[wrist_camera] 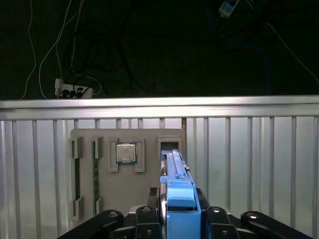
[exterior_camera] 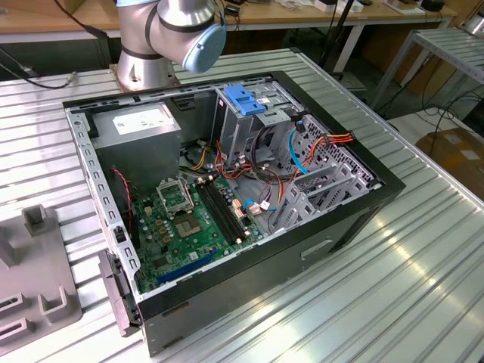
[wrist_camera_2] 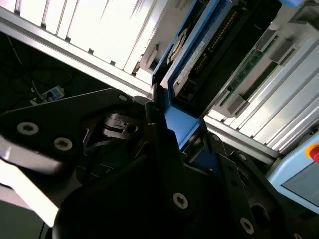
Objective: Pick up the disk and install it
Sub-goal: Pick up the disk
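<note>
In the first wrist view the black claw [wrist_camera: 178, 215] is clamped on the grey-metal disk in its blue plastic carrier frame [wrist_camera: 175, 172]. A grey moulded tray [wrist_camera: 104, 189] lies beyond it on the ribbed metal worktop [wrist_camera: 249, 164]. The exterior view adds the open black computer case [exterior_camera: 227, 197].

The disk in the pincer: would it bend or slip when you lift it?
Probably stiff: the disk juts straight out of the pincer without sagging. Likely heavy for its size, since its body looks like metal. Its smooth blue frame might slip a little, so a firm squeeze seems wise.
</note>
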Controlling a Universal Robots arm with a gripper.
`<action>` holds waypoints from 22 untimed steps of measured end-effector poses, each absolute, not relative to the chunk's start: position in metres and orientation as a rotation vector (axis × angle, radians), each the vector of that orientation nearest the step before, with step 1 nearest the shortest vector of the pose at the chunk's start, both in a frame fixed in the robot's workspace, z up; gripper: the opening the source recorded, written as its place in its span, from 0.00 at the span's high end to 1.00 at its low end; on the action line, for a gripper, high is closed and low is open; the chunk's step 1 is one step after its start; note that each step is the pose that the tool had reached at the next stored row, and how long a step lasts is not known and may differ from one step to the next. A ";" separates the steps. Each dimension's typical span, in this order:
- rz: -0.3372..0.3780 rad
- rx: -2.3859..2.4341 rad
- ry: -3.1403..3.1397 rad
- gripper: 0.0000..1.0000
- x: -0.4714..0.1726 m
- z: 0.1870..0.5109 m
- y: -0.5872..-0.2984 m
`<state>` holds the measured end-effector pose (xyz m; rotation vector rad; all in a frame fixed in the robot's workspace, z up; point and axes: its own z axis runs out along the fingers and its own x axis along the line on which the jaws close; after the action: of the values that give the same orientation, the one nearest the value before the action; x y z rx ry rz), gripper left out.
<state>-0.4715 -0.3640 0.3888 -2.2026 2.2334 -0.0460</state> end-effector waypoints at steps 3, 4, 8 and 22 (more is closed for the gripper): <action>-0.046 -2.203 2.233 0.63 -0.472 0.405 -0.364; -0.046 -2.203 2.233 0.63 -0.472 0.410 -0.364; -0.046 -2.202 2.233 0.63 -0.472 0.429 -0.364; -0.048 -2.202 2.233 0.63 -0.472 0.493 -0.364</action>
<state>-0.4715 -0.3639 0.4935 -2.2021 2.2330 -0.0478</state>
